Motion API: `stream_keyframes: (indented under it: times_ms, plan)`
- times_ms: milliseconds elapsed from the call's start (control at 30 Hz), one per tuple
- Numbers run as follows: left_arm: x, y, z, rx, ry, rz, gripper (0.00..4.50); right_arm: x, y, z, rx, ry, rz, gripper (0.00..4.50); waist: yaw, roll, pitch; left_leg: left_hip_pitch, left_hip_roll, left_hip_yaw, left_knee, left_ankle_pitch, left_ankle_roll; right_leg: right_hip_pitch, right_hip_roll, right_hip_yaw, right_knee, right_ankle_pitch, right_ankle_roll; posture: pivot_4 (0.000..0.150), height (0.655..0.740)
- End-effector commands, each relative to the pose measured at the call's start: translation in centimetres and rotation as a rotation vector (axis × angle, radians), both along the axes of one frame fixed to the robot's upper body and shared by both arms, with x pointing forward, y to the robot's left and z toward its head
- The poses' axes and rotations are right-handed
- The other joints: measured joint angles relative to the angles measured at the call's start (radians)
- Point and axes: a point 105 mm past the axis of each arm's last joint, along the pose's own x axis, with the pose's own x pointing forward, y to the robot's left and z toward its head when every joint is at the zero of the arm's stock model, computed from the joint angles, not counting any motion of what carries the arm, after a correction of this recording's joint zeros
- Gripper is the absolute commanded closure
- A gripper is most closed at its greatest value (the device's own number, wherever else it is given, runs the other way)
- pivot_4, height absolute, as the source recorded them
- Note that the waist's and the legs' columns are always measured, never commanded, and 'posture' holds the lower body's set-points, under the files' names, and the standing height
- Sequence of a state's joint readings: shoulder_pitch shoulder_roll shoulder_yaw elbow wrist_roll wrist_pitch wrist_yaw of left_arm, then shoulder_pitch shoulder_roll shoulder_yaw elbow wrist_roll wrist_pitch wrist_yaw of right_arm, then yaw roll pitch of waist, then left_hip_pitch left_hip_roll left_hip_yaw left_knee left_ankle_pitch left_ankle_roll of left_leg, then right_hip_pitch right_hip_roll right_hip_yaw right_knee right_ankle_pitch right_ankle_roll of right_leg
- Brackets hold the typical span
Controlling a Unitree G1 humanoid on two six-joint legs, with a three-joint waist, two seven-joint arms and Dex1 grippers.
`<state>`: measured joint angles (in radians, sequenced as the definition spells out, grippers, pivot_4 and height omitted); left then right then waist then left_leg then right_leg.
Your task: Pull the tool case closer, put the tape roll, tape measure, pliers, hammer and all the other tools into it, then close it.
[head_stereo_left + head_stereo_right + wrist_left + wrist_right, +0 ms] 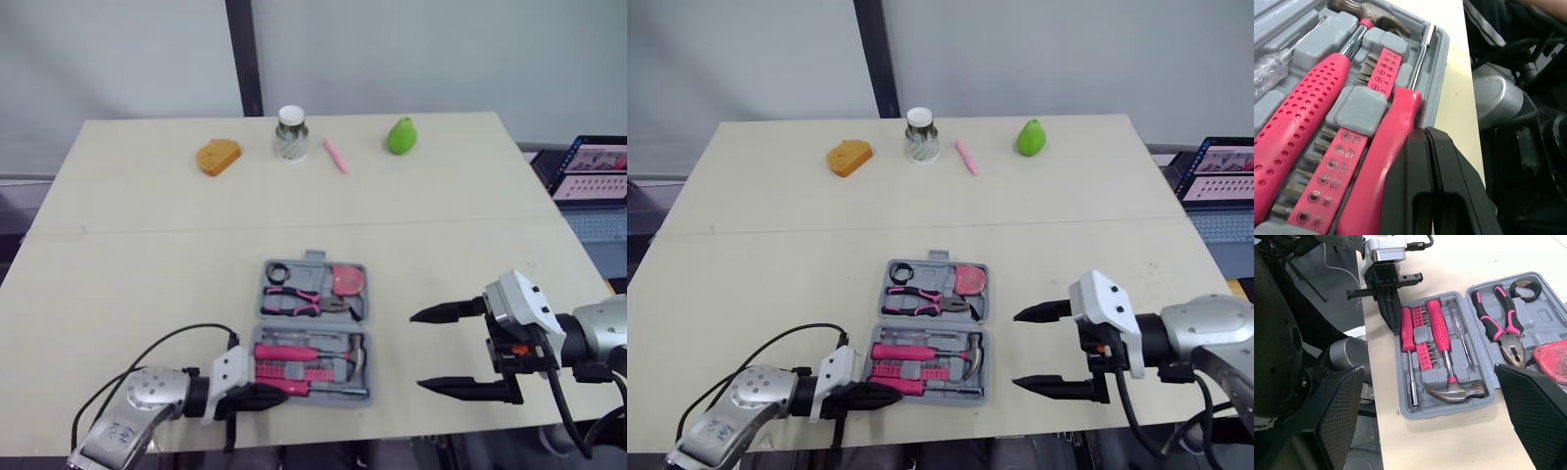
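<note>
The grey tool case (313, 262) lies open near the table's front edge. Its far half holds a black tape roll (278, 272), pink-handled pliers (299, 299) and a red tape measure (345, 279). In the near half lie the hammer (284, 351), a bit strip and a pink-handled driver (1386, 161). My left gripper (260, 397) is shut at the case's near-left corner, its tip against the driver's handle end. Right of the case, my right gripper (417, 351) hangs open over bare table with nothing between its fingers.
Along the table's far edge stand an orange sponge (217, 157), a small jar (291, 133), a pink marker (336, 155) and a green pear (401, 135). A laptop (593, 171) sits off the table to the right.
</note>
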<state>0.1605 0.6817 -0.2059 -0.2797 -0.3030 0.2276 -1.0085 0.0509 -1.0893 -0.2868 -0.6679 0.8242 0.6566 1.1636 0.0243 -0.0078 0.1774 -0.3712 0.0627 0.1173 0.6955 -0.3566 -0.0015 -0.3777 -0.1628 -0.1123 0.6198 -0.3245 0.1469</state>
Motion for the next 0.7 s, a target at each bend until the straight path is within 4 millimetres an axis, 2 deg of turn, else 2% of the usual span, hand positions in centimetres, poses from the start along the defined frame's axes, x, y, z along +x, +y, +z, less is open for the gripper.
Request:
stream_keyframes:
  times_ms: [33,333,700]
  plan:
    - [0.6,-1.0,2.0,-0.045,-0.046,-0.004,4.46,-0.2,0.3,0.5,0.01,-0.036,0.014,0.0,0.002,0.0,0.0,0.0,0.0,0.0,0.0,0.0,0.0,0.0,0.0,0.0,0.0,0.0,0.0,0.15,0.74]
    - [0.9,-1.2,2.6,-0.022,-0.036,-0.016,4.46,-0.2,0.3,0.5,0.013,-0.036,0.011,0.0,0.0,0.0,0.0,0.0,0.0,0.0,0.0,0.0,0.0,0.0,0.0,0.0,0.0,0.0,0.0,0.15,0.74]
    - [0.7,-0.9,1.4,0.052,-0.035,-0.024,4.46,-0.2,0.3,0.6,0.014,-0.037,0.006,0.0,0.0,0.0,0.0,0.0,0.0,0.0,0.0,0.0,0.0,0.0,0.0,0.0,0.0,0.0,0.0,0.15,0.74]
